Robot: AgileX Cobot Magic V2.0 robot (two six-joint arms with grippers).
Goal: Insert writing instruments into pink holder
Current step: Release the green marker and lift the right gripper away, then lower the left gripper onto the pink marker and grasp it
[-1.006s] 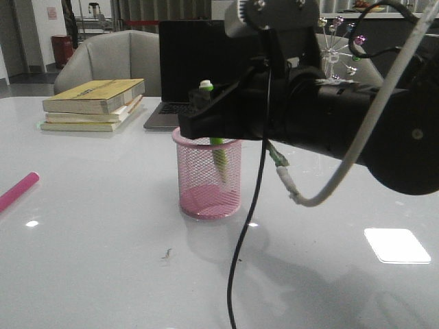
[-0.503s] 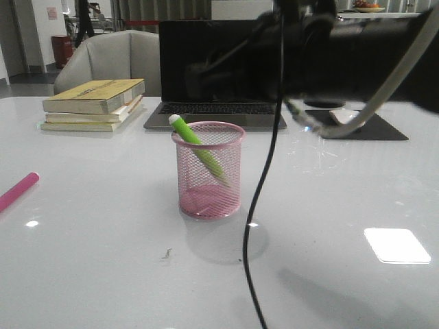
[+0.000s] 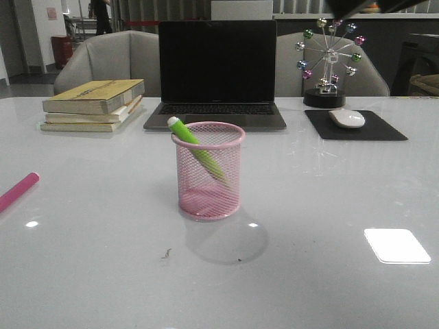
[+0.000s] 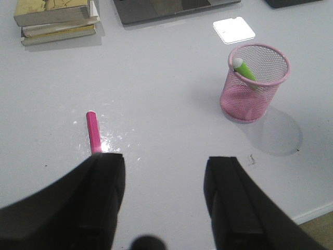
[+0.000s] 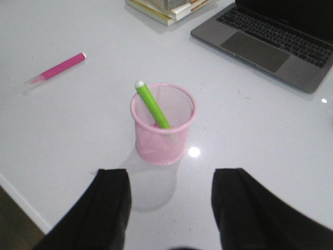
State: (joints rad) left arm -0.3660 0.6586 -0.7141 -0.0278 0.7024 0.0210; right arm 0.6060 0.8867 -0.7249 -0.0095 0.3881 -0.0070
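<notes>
Your left end effector is released: its two dark fingers stand wide apart with nothing between them, hanging above the white counter. Just beyond its fingers lies the magenta-pink marker, flat on the counter, partly cut off by one finger in the left wrist view. In the front view you see that same marker at the far left edge of the counter, well apart from the pink holder.

Your right end effector is also released, jaws spread and empty, held above the counter with the pink holder just beyond its fingertips. Neither end effector shows in the front view; only a dark sliver of arm crosses the top right corner.

The pink holder stands upright near the middle of the counter. The lime green marker is inside it, leaning, its white tip poking out over the rim on the robot's left side and its lower end down in the mesh.

Behind the holder you have an open laptop with a dark screen, a stack of books to its left, and to its right a mouse on a dark mouse pad with a small Ferris wheel ornament behind it. A bright light reflection sits on the counter at the right.
</notes>
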